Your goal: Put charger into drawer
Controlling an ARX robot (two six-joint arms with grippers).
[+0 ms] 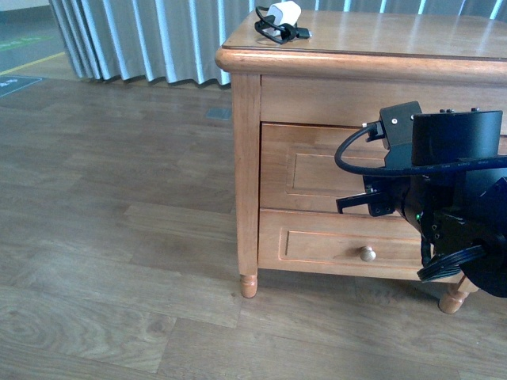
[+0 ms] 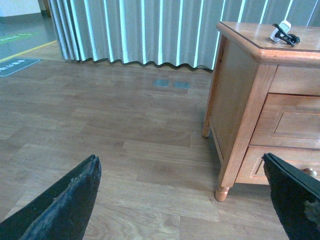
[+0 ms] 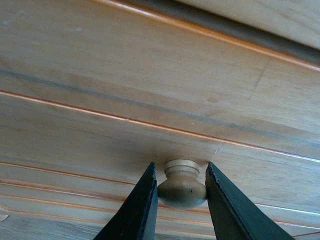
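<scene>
1. Holds left claw (image 2: pixel 180 159) spread wide and high over the floor (image 2: pixel 125 125), with nothing in it. Parked aside, probably because one arm is enough for the pull.
2. Leaves charger (image 1: pixel 283 19) untouched on the counter (image 1: pixel 380 36), at the left end toward the front, black cable bunched against the white block. Probably waiting on an open drawer.
3. Shows drawer (image 1: pixel 309 170) shut flush, right under the counter. Shows lower drawer (image 1: pixel 317 245) shut too, lower knob (image 1: pixel 367 253) free.
4. Pinches knob (image 3: pixel 181 189) of the upper drawer with right claw (image 3: pixel 180 167). Narrowed onto both flanks, touching as far as visible, tips reaching close to the drawer front. Taken that way, by judgement, for a straight outward pull. Hides the knob in the front view behind right arm (image 1: pixel 451 190).
5. Puts charger above and left of right claw, well apart, with the counter edge between. Also well apart from left claw: up on the counter versus off to the left of the cabinet.
6. Reads as the opening step, task barely begun. Calls for a level, straight pull next. Risks slipping off the round knob otherwise.
</scene>
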